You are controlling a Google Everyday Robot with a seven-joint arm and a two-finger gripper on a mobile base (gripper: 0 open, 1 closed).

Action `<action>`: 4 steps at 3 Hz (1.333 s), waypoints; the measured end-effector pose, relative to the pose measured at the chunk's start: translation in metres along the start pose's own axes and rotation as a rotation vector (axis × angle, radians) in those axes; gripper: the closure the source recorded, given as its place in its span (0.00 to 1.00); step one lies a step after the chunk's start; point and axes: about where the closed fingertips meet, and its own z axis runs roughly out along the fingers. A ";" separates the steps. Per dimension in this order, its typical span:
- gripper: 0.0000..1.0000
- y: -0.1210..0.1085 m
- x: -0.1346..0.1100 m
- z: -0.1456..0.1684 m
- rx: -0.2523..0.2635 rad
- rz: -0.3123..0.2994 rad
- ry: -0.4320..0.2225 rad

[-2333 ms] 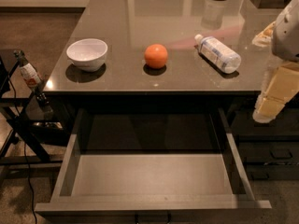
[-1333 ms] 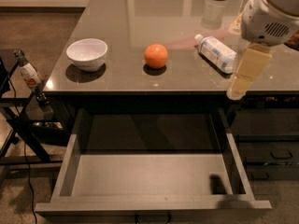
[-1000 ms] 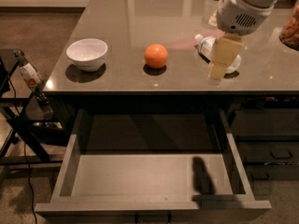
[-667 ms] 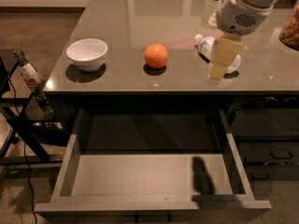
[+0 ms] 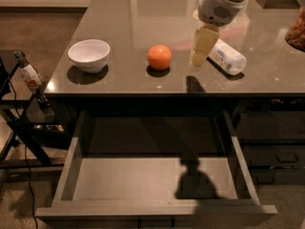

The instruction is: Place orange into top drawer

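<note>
Hand (image 5: pixel 199 59), open, has moved off the bottle (image 5: pixel 229 57) toward the orange (image 5: pixel 159 57), above the surface (image 5: pixel 124 13); top drawer (image 5: pixel 128 178) stays open below.

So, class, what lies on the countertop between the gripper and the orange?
Nothing: the camera view shows only bare countertop between the orange and the gripper, which hangs high beside the bottle.

The single camera looks down from above the open drawer (image 5: pixel 133 180) toward the table (image 5: pixel 143 13), gripper (image 5: pixel 198 57) at 1 o'clock.
</note>
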 end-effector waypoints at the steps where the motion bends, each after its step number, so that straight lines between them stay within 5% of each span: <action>1: 0.00 -0.002 -0.002 -0.001 0.004 -0.001 -0.004; 4: 0.00 -0.027 -0.066 0.042 -0.033 -0.076 -0.126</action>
